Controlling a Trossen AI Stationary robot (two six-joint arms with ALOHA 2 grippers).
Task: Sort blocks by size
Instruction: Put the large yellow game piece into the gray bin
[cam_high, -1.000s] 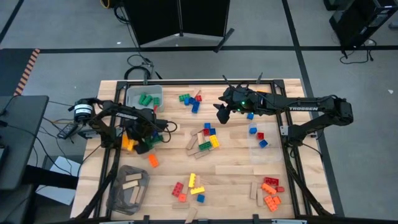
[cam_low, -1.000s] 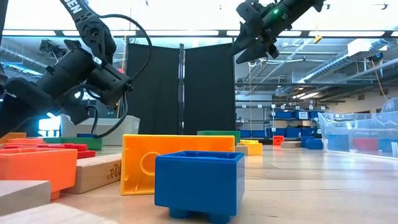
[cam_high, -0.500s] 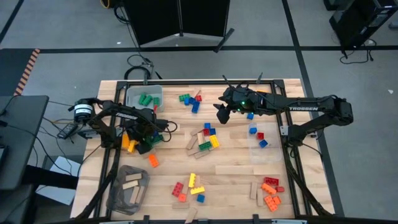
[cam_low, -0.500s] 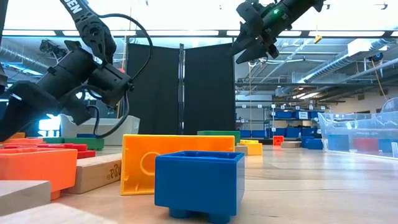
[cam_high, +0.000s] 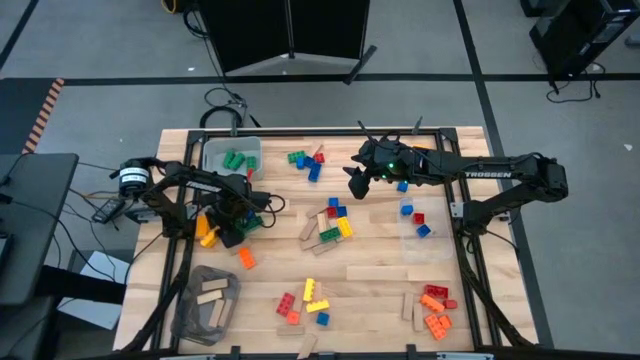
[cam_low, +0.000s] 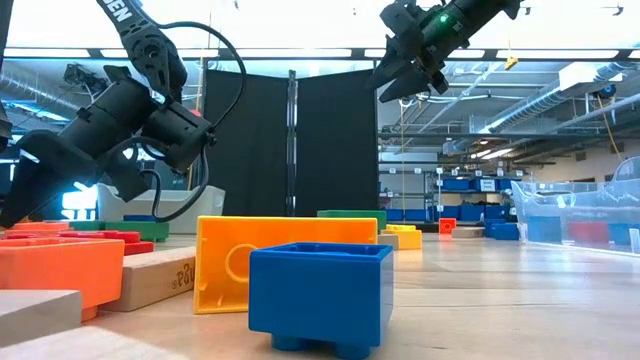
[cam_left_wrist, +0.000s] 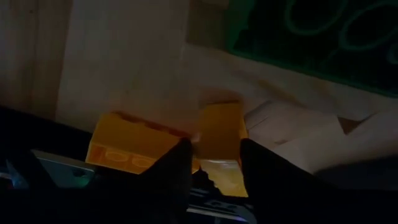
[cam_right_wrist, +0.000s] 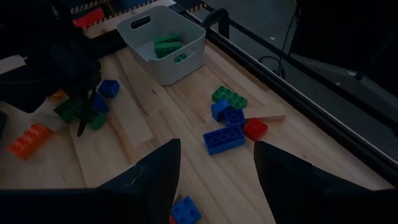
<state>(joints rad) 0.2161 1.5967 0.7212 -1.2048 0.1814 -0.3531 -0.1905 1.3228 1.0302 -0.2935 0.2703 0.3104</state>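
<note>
Studded blocks lie in loose groups on the wooden table: a centre group (cam_high: 330, 225), a far group (cam_high: 305, 162), a near group (cam_high: 305, 300) and a red-orange group (cam_high: 435, 305). My left gripper (cam_high: 218, 232) is low over the table's left side, shut on a yellow block (cam_left_wrist: 221, 134). A second yellow-orange block (cam_left_wrist: 130, 146) lies right beside it. My right gripper (cam_high: 355, 183) hangs high over the far middle, open, with nothing between its fingers (cam_right_wrist: 158, 174). My left gripper pinches the yellow block by two opposite sides (cam_left_wrist: 205, 140) between its two fingers (cam_left_wrist: 177, 168). The fingers come from above, pointing down at the table. The block sits on or just above the tabletop; which, I cannot tell.
A grey bin (cam_high: 232, 155) with green blocks stands at the far left. A clear bin (cam_high: 207, 300) with wooden pieces sits near left. Another clear bin (cam_high: 415, 220) with blue and red blocks is at the right. An orange block (cam_high: 245, 258) lies near my left gripper.
My left gripper has closed on the yellow block, and less of that block shows from above now.
</note>
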